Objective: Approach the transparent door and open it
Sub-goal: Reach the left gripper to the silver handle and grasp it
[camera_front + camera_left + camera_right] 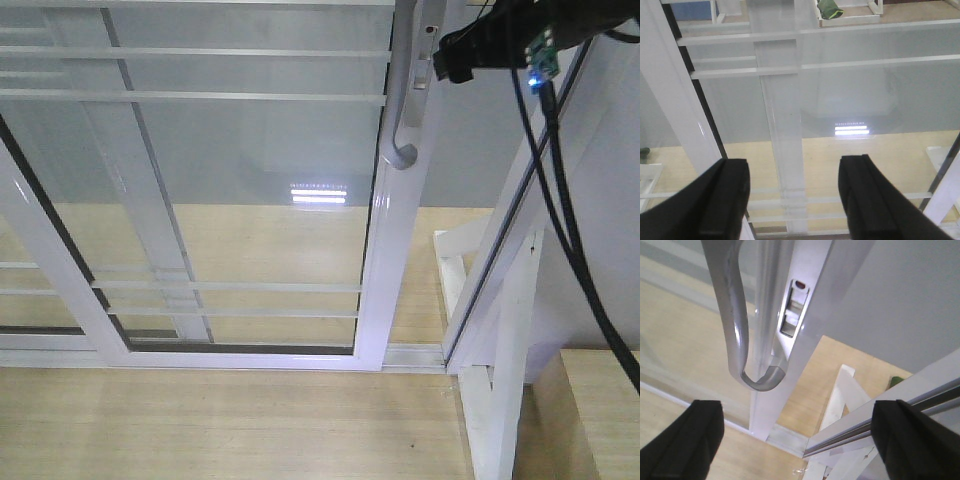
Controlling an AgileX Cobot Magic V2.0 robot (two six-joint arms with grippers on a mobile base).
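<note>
The floor [200, 420] is pale wood-grain board, matte, running under and beyond the glass. The door [383, 270] fills the left and centre of the front view: a tall clear pane in a glossy white frame, standing on a metal track [415, 355] along the floor. Its handle-side upright stands right of centre. Thin flat white bars [200, 97] cross the pane horizontally in pairs, near the top and near the bottom. A second white frame [50, 250] slants behind the glass at the left. A bright striped light reflection [318, 195] sits on the pane.

The handle [408, 120] is a long, smooth, grey metal bar on the right upright. Its lower end hooks round in a tight curve back to the frame. Just beside it a small rectangular lock slot [794, 310] is cut into the white upright.

The left gripper [797, 200] faces the pane with its blocky matte black fingers [725, 200] set well apart, holding nothing. The right gripper [800, 440] is spread wide too. In its wrist view, the handle's hook lies ahead of the gap, clear of both fingers. A black cable [560, 200] hangs from the right arm.
</note>
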